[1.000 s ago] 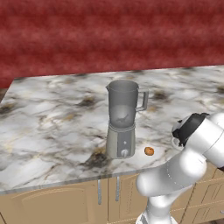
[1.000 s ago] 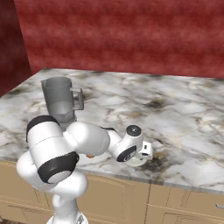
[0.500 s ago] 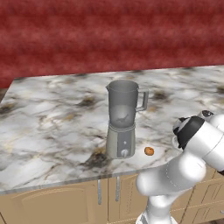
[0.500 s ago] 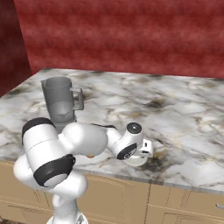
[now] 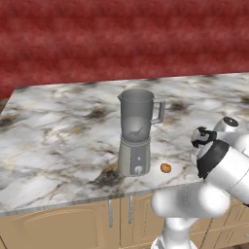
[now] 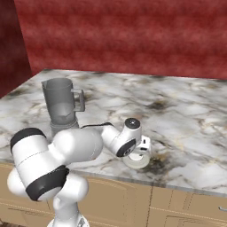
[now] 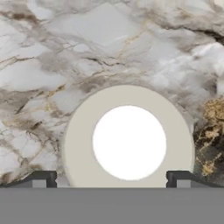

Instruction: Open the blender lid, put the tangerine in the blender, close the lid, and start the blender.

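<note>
- Currently, the gripper (image 7: pixel 112 178) is spread wide, released, directly above the blender lid (image 7: pixel 128 139), which lies flat on the marble counter (image 7: pixel 52 52).
- Left of it, the lidless blender (image 5: pixel 137 131) stands near the front edge.
- Just right of its base, the tangerine (image 5: pixel 166 168) is seen.

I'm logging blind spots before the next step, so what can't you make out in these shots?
- End effector, hand view: only the tips of the fingers show.
- Lid, right base view: partly behind the gripper, so contact with the counter is unclear.
- Blender, right base view: base hidden behind the arm.
- Tangerine, left base view: too small for surface detail.
</note>
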